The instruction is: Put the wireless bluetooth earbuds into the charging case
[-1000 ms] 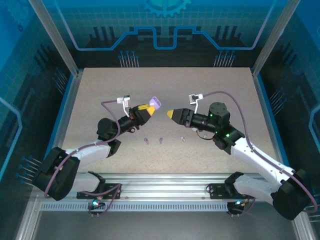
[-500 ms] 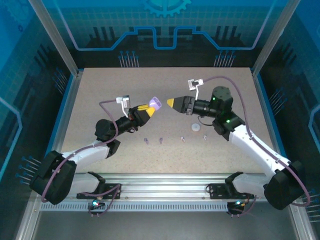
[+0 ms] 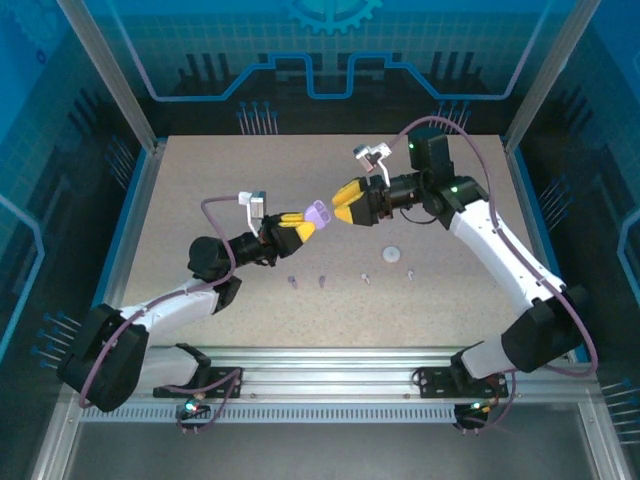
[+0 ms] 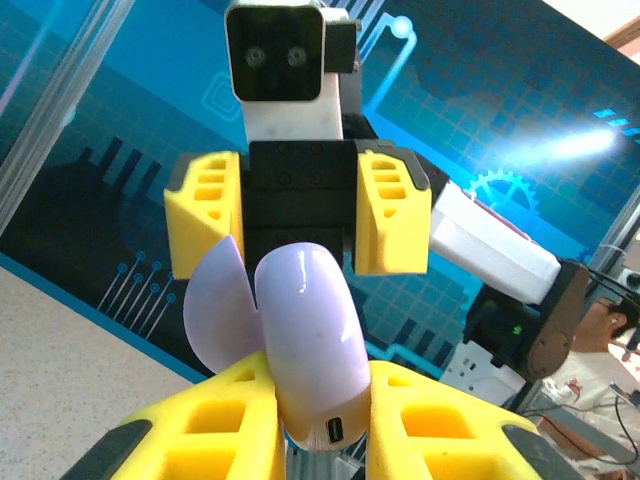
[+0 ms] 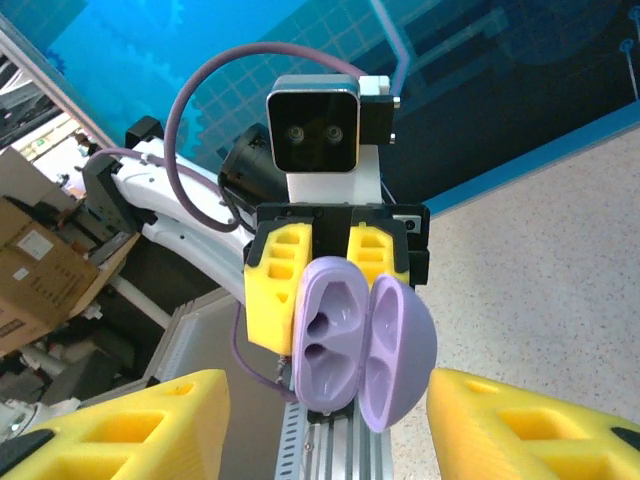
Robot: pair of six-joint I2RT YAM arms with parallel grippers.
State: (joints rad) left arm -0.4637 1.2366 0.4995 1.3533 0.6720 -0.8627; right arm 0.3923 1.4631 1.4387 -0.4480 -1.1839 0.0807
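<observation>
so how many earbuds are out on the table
4, in a row on the table near the arm bases: purple bud far left, second purple bud, white bud, second white bud far right. None looks hidden.

The left tool (image 3: 303, 223) is gripping an opened pale purple case (image 3: 318, 212), holding it up off the surface over the middle of the table (image 3: 200, 180). The right tool (image 3: 340, 205) is hovering just beside the case on its right, with its yellow fingers standing apart. Toward the table's near edge, four tiny earbuds are lying in a loose row. From the left these are the first purple bud (image 3: 292, 281), the second purple bud (image 3: 322, 281), the first white bud (image 3: 366, 277) and the second white bud (image 3: 411, 273). A white round case (image 3: 392, 256) is resting just behind the white pair.
</observation>
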